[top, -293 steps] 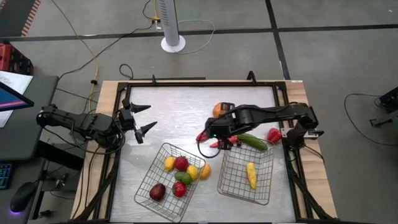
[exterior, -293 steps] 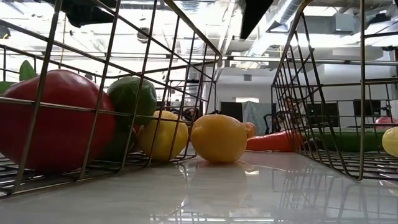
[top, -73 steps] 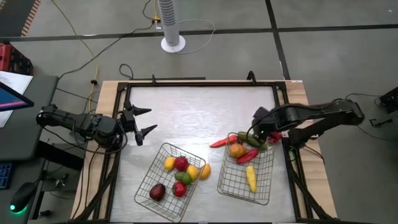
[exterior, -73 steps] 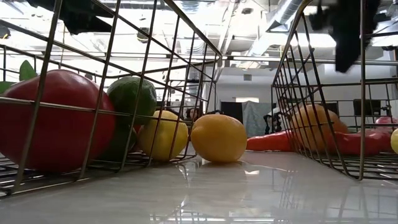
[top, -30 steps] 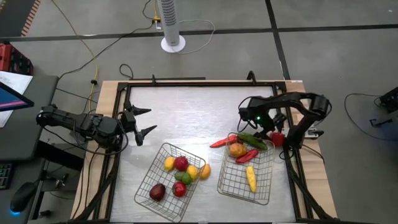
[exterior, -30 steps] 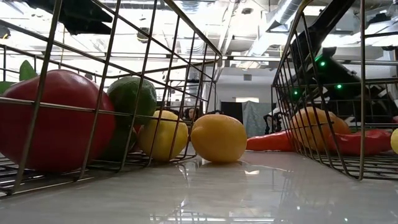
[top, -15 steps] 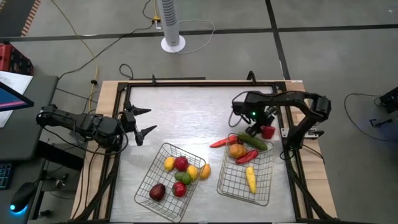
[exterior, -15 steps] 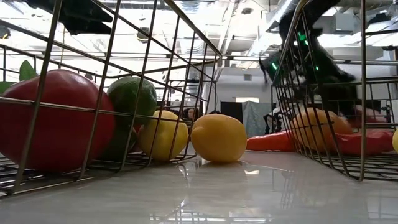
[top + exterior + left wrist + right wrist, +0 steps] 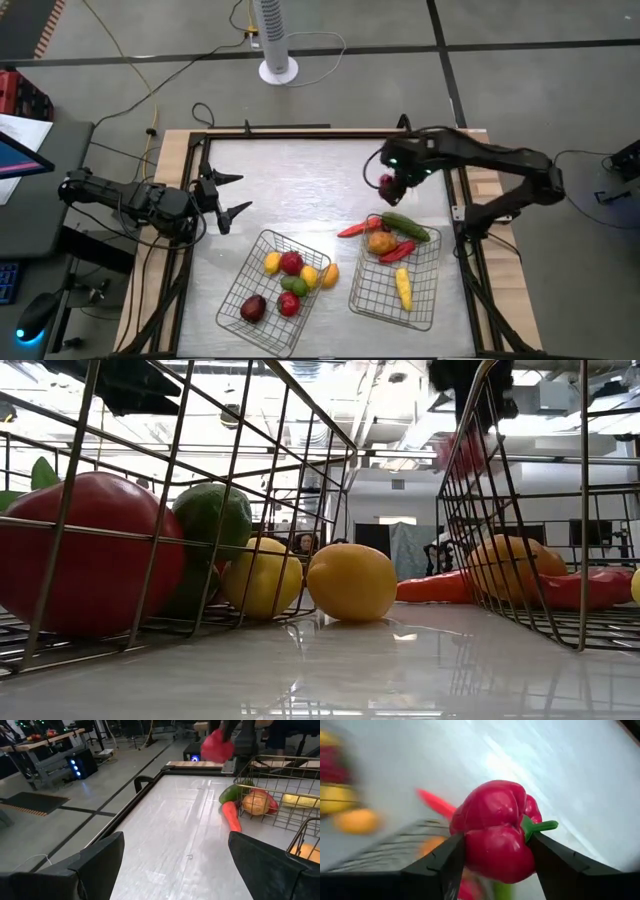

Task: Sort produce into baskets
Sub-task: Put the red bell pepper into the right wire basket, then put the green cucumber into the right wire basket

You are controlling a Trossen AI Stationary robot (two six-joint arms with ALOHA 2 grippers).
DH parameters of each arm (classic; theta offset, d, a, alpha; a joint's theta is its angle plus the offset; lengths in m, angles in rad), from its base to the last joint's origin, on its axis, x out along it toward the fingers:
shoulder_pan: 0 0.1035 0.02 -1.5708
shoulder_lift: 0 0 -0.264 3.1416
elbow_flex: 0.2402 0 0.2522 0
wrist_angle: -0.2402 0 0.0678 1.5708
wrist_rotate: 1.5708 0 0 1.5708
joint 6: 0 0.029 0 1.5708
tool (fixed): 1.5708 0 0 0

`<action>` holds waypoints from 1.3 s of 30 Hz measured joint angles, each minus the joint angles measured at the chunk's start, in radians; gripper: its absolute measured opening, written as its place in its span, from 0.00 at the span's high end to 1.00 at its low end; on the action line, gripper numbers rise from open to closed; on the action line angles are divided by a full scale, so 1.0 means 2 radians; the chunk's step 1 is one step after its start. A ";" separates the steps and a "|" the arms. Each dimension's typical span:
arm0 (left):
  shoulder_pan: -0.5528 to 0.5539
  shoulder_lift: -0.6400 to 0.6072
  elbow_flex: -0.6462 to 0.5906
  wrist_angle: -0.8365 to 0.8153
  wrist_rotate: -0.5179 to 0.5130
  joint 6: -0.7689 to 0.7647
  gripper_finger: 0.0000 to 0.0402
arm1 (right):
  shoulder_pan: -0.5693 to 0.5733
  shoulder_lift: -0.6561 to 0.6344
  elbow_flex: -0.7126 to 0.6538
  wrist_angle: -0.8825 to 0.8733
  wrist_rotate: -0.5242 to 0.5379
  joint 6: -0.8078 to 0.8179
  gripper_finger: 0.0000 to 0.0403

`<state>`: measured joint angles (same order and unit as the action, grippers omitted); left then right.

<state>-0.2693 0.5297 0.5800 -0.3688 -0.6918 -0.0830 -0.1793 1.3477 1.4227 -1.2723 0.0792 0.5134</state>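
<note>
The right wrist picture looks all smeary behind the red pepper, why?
In the right wrist view the red pepper, held by the right end effector, looks sharp while the table and basket behind streak, which suggests motion; in the low view the pepper blurs too.

Grey floor (image 9: 540, 30), white fan base (image 9: 278, 70), cables, workbenches behind.

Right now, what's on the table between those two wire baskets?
In the high view, one round yellow-orange fruit sits against the left basket; a red chili pepper lies at the right basket's left rim, mostly on the tabletop.
</note>
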 joint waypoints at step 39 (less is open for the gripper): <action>0.000 0.000 0.000 0.014 0.012 -0.004 0.14 | 0.082 0.043 -0.021 -0.141 0.098 0.107 0.09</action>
<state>-0.2694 0.5297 0.5800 -0.3410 -0.6679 -0.0911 -0.0156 1.4341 1.3811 -1.5551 0.2754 0.7276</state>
